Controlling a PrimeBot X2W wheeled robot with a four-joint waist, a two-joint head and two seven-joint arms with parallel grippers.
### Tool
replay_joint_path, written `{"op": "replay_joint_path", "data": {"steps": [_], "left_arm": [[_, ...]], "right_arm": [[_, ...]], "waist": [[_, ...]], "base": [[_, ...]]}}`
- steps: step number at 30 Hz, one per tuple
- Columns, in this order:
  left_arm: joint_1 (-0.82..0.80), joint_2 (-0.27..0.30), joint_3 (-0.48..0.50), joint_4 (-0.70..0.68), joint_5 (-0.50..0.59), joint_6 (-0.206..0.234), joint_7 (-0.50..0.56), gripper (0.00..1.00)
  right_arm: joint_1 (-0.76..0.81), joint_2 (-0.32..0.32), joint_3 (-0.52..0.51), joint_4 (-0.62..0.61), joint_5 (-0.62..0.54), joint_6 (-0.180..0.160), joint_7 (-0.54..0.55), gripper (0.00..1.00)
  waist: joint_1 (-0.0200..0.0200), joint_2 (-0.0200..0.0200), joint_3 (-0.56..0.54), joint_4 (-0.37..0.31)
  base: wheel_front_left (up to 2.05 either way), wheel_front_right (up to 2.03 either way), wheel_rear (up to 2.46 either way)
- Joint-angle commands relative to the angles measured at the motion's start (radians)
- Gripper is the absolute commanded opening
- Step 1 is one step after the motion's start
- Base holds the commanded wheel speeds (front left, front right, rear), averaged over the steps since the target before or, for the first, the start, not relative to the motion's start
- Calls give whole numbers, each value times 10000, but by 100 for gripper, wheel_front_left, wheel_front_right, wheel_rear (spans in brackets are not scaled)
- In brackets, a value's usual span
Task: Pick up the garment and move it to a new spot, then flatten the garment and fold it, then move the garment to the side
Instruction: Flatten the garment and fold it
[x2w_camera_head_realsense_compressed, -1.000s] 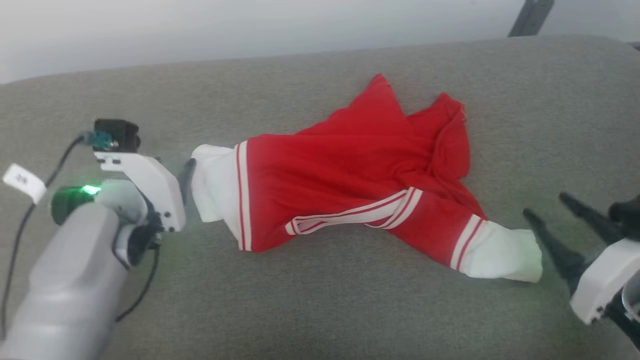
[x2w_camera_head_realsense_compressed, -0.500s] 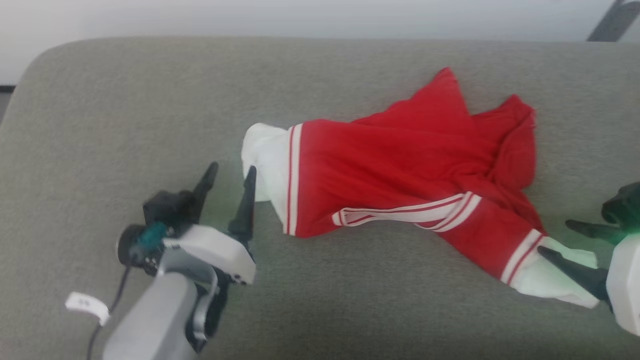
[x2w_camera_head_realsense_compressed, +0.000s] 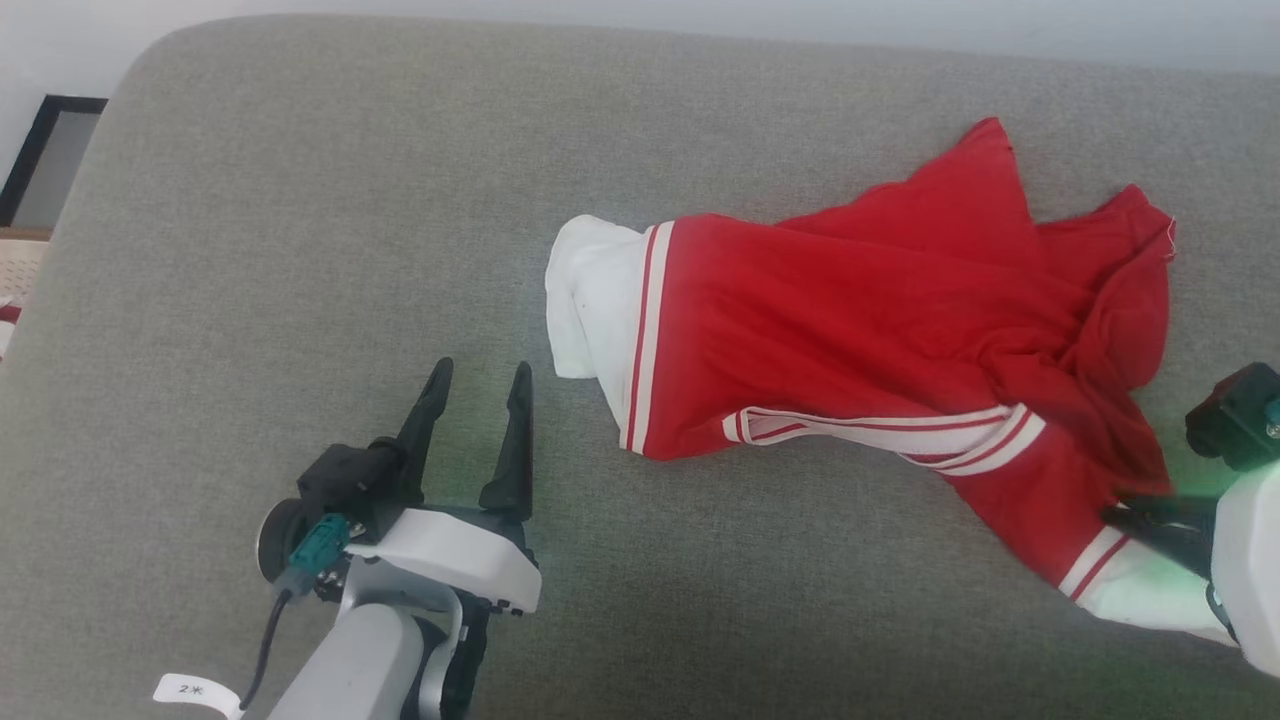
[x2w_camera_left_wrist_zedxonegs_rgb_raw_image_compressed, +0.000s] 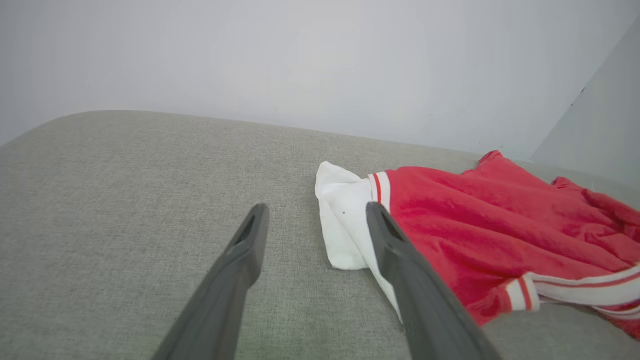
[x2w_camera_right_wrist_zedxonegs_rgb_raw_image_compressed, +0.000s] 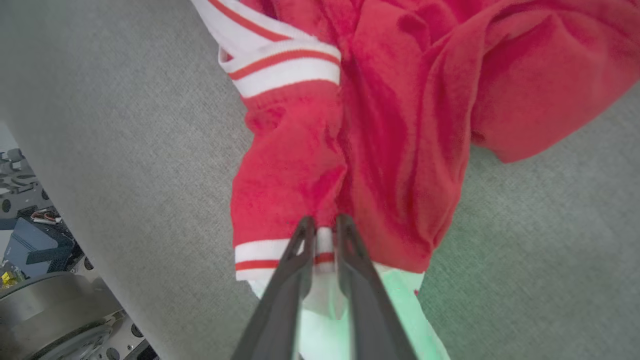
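Observation:
The red garment (x2w_camera_head_realsense_compressed: 850, 330) lies crumpled across the grey cushion (x2w_camera_head_realsense_compressed: 300, 250), with one white sleeve end (x2w_camera_head_realsense_compressed: 590, 300) at its left and another at the lower right. My left gripper (x2w_camera_head_realsense_compressed: 480, 370) is open in the air above bare cushion, a little to the left of and nearer than the left sleeve end (x2w_camera_left_wrist_zedxonegs_rgb_raw_image_compressed: 345, 220); nothing is between its fingers (x2w_camera_left_wrist_zedxonegs_rgb_raw_image_compressed: 250, 240). My right gripper (x2w_camera_right_wrist_zedxonegs_rgb_raw_image_compressed: 325, 222) is shut on the garment (x2w_camera_right_wrist_zedxonegs_rgb_raw_image_compressed: 380, 125) at the striped cuff of the right sleeve. In the head view the right gripper (x2w_camera_head_realsense_compressed: 1125, 518) sits over that cuff.
The cushion's rounded left edge (x2w_camera_head_realsense_compressed: 70, 260) drops off beside a dark-framed panel (x2w_camera_head_realsense_compressed: 45, 150) and a beige basket (x2w_camera_head_realsense_compressed: 20, 275). A pale wall (x2w_camera_left_wrist_zedxonegs_rgb_raw_image_compressed: 300, 60) stands behind. Past the cushion's near edge, the right wrist view shows floor clutter (x2w_camera_right_wrist_zedxonegs_rgb_raw_image_compressed: 30, 235).
The head camera has turned left. My left gripper drew back from the left sleeve end and now points forward, nearly level, open. My right gripper moved onto the right sleeve cuff and shut on it.

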Motion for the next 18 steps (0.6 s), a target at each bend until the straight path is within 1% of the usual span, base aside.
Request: {"op": "replay_joint_path", "data": {"steps": [1, 6, 9, 12, 15, 16, 18], "left_arm": [[91, -8, 103, 5, 67, -89, -45, 100], [141, -193, 295, 111, 213, -218, -47, 100], [211, -250, 402, 155, 279, -269, -47, 100], [265, -307, 528, 220, 323, -336, -48, 100], [304, -361, 656, 289, 352, -360, -48, 100], [304, -361, 656, 289, 352, -360, -48, 100], [361, -408, 716, 340, 377, -398, -48, 100]], "right_arm": [[-200, -47, 218, -112, 83, -17, -65, 0], [-640, -171, 919, -435, -25, -13, -524, 0], [-661, -160, 1325, -903, 322, -10, -842, 0], [-616, -286, 1814, -1392, 312, -11, -778, 0], [-554, -124, 2379, -1771, 129, -11, -698, 0], [-554, -124, 2379, -1771, 129, -11, -698, 0], [-485, 110, 2696, -1924, 0, -10, -662, 0]], "waist": [[0, 0, -8, -33], [0, 0, -77, -162], [0, 0, -124, -242], [0, 0, -143, -320], [0, 0, -141, -395], [0, 0, -141, -395], [0, 0, -146, -437]], "base": [[0, 0, 0], [0, 0, 0], [0, 0, 0], [0, 0, 0], [0, 0, 0], [0, 0, 0], [0, 0, 0]]}}
